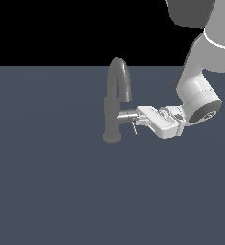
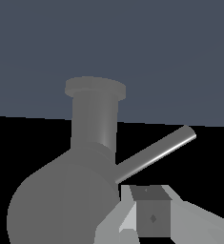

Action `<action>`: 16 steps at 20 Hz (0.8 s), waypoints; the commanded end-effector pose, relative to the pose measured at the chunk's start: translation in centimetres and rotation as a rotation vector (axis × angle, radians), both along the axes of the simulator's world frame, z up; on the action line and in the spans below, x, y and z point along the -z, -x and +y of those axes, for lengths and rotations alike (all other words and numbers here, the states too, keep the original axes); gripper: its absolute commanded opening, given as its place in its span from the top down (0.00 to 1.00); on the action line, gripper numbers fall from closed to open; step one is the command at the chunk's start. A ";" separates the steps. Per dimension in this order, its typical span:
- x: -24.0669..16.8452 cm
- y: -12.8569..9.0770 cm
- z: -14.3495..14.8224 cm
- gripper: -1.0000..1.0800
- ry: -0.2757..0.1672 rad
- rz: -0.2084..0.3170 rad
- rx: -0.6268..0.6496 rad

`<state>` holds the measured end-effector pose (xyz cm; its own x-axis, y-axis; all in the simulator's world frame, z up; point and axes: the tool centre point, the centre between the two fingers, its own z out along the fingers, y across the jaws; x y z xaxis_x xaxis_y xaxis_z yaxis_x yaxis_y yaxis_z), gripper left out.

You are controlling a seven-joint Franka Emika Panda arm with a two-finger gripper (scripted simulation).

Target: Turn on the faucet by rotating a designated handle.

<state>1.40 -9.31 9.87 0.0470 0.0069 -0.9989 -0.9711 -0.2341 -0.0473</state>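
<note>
Dark grey metal faucet with arched gooseneck spout stands mid-floor on blue-grey surface. Short shiny grey cylindrical handle juts toward exterior view's right. White-grey gripper sits at handle tip; jaw state unclear.
</note>
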 end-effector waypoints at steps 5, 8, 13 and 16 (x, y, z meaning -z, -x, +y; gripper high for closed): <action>4.5 0.1 0.9 1.00 0.007 0.045 0.006; 5.3 -0.2 0.9 1.00 0.007 0.048 0.007; 3.3 -1.3 -0.2 1.00 0.015 0.015 0.018; 3.6 -1.8 0.0 1.00 0.015 0.019 0.017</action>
<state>3.00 -9.60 6.59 0.0331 -0.0103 -0.9994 -0.9759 -0.2160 -0.0301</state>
